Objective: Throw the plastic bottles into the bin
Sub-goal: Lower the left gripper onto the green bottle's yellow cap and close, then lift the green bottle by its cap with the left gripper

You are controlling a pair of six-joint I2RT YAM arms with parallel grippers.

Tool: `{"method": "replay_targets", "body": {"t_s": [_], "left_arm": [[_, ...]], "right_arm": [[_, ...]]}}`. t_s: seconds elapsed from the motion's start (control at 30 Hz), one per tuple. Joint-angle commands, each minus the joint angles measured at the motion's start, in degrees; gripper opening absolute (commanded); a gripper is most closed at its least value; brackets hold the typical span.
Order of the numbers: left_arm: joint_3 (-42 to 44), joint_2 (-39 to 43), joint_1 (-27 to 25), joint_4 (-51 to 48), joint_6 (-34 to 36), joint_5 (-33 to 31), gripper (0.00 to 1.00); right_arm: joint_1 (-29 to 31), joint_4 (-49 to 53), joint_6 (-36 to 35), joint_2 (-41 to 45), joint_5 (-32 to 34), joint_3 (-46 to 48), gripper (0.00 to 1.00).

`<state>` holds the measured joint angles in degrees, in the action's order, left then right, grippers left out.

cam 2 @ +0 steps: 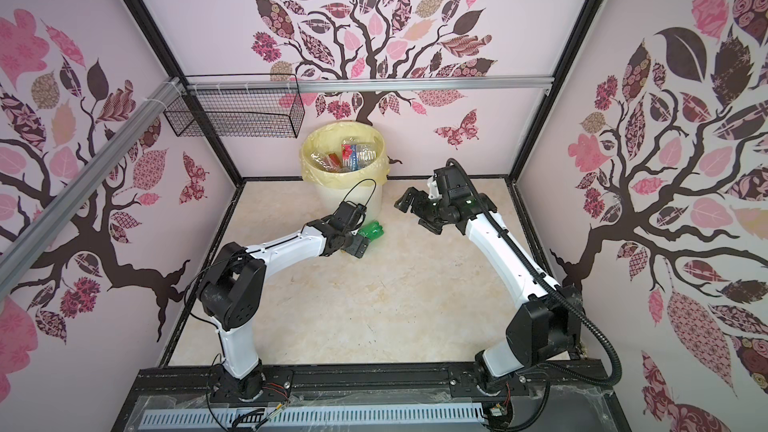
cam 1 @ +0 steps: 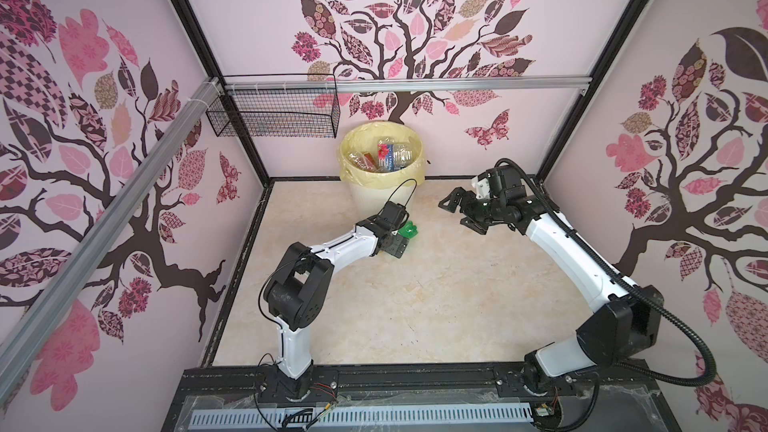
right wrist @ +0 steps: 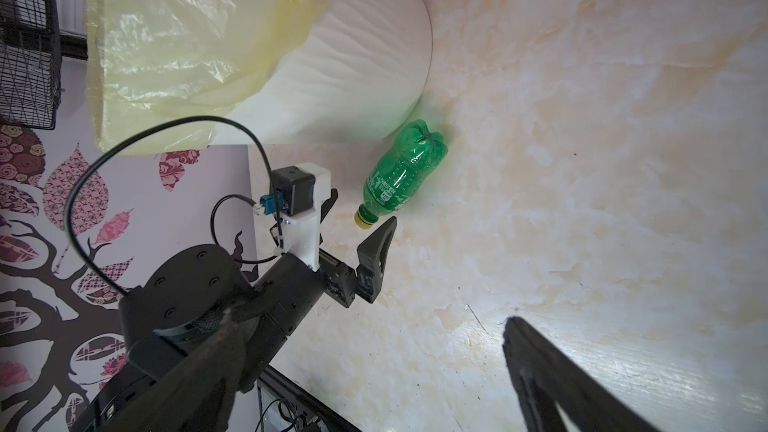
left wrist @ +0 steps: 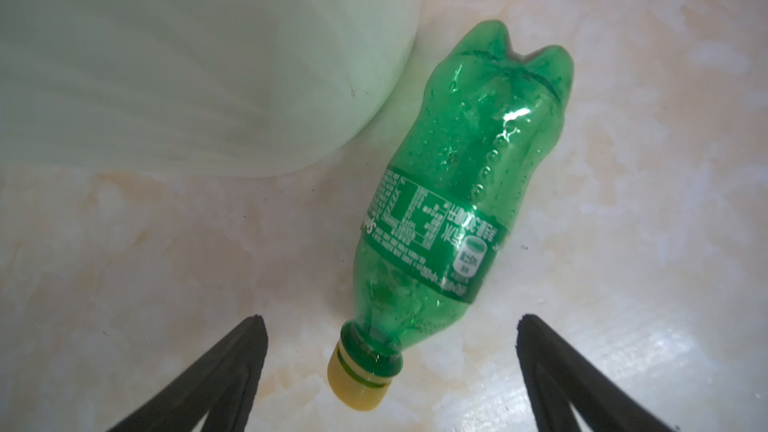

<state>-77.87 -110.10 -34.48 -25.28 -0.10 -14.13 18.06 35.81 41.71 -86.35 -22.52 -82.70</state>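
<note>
A green plastic bottle (cam 1: 410, 229) (cam 2: 373, 234) with a yellow cap lies on its side on the floor beside the foot of the bin (cam 1: 365, 201) (cam 2: 332, 201). The cream ribbed bin, lined with a pale yellow bag, holds several plastic bottles (cam 1: 384, 155) (cam 2: 349, 155). My left gripper (cam 1: 402, 239) (cam 2: 359, 241) is low and open at the bottle's cap end. In the left wrist view the cap sits between its fingertips (left wrist: 255, 326) without touching them. My right gripper (cam 1: 453, 214) (cam 2: 409, 214) hangs open and empty in the air to the right of the bin.
A black wire mesh basket (cam 1: 274, 114) (cam 2: 237, 114) hangs on the back rail, left of the bin. Patterned walls close in the marbled floor (cam 1: 415, 305) on three sides. A black rail with both arm bases runs along the front.
</note>
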Motion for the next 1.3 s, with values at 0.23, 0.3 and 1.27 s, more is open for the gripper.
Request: {"method": "replay_targets", "body": {"t_s": [0.23,0.3,1.27], "left_arm": [[-5.73,-5.86,-0.32,-1.27,-3.5,4.9,0.83],[-5.06,-6.0,-0.97,-1.27,-4.14,5.46,0.77],[6.73,5.12,-2.16,2.51,-14.04,17.3,0.42]], "right_arm": [[-1.42,1.65,-1.2,-5.12,-1.3,-5.65,1.0],[-1.53,1.72,-1.07,-5.74,-1.38,-6.27,1.0],[-1.71,-2.44,0.53,-0.44,-0.62,5.56,1.0]]}}
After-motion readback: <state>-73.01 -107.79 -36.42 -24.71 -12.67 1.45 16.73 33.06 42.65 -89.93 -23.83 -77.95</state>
